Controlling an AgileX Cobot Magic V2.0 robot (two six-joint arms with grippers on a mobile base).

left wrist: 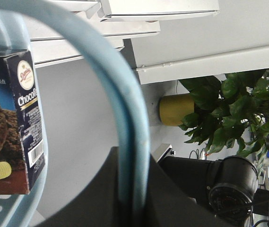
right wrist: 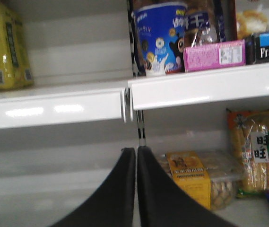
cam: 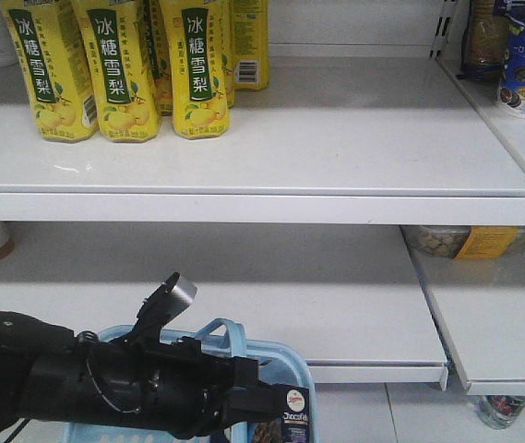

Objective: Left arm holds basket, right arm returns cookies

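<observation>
The light blue basket (cam: pixel 285 358) hangs at the bottom of the front view, below the lower shelf. The left arm (cam: pixel 77 383) reaches across it, and the left gripper (left wrist: pixel 134 189) is shut on the basket's curved handle (left wrist: pixel 127 109). The cookies (left wrist: pixel 16 118), a dark carton with "Choco" lettering, stand upright inside the basket (left wrist: pixel 2 208); in the front view the cookies (cam: pixel 294 417) sit at its right end. The right gripper (right wrist: pixel 136 150) is shut with nothing between its fingers, facing the shelves, away from the cookies.
Yellow drink bottles (cam: pixel 124 65) stand on the upper shelf (cam: pixel 244 198) at the left. A blue tub (right wrist: pixel 160 38) and a pink box (right wrist: pixel 214 54) sit on the right-hand shelf, with a yellow-labelled snack box (right wrist: pixel 188 177) and packets (right wrist: pixel 257 156) below. A plant (left wrist: pixel 233 109) is behind.
</observation>
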